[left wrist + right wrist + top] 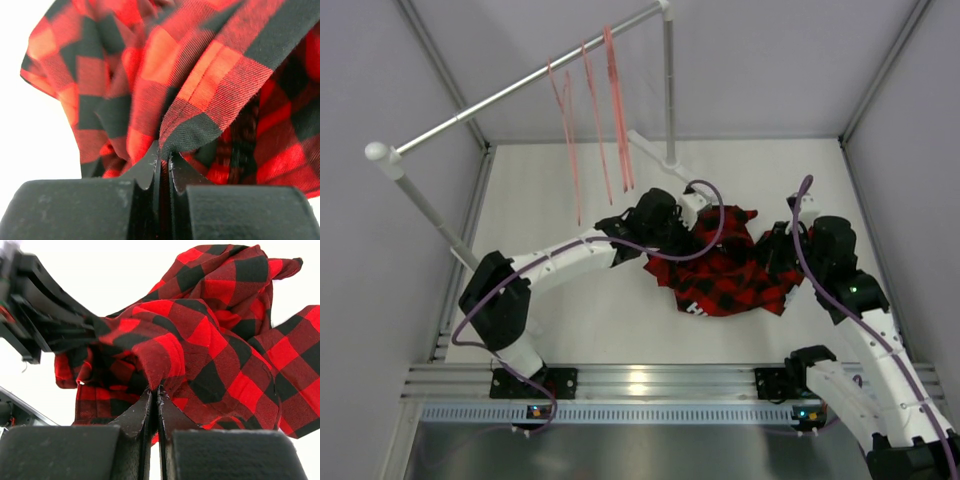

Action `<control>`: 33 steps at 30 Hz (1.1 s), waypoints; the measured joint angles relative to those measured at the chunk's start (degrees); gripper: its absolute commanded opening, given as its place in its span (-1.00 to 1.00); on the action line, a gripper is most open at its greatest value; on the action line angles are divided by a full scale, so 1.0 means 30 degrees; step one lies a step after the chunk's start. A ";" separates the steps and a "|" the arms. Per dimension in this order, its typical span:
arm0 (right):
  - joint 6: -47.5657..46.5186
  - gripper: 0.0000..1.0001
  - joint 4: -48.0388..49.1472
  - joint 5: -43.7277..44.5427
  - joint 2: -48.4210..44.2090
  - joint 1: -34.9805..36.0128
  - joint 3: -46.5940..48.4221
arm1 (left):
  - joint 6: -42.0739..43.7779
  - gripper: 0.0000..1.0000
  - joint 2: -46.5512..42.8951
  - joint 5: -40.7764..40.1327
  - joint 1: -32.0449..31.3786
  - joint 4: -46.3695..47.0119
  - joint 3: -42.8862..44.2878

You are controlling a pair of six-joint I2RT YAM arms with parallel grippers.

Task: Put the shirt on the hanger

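Your left gripper stands with its jaws pressed together on a hemmed fold of the red-and-black plaid shirt, the cloth rising in a bunch from the fingertips. Your right gripper likewise pinches a ridge of the same shirt between closed jaws, with the left gripper's black body visible at the far side of the fabric. Seen from above, the shirt is bunched between the two grippers over the white table, right of centre, a scrap of white lettering showing at its near edge. Three pink wire hangers hang side by side from the white rail at the back left, apart from the shirt.
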 measured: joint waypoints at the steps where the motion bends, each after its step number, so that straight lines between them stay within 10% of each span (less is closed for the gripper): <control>1: 0.0000 -1.00 0.0000 0.0022 0.0022 0.0000 0.0000 | -0.0306 -1.00 -0.0015 -0.0189 0.0022 0.0066 0.0168; 18: -0.0073 -1.00 0.2295 0.0233 0.5289 0.0459 1.1715 | -0.7125 -1.00 -0.6375 -1.0295 -0.1049 0.3861 0.2790; 33: 0.0058 -1.00 0.3075 0.1151 0.5049 0.0335 0.4357 | -0.7781 -1.00 -0.1596 -1.2706 -0.0984 0.2769 0.2885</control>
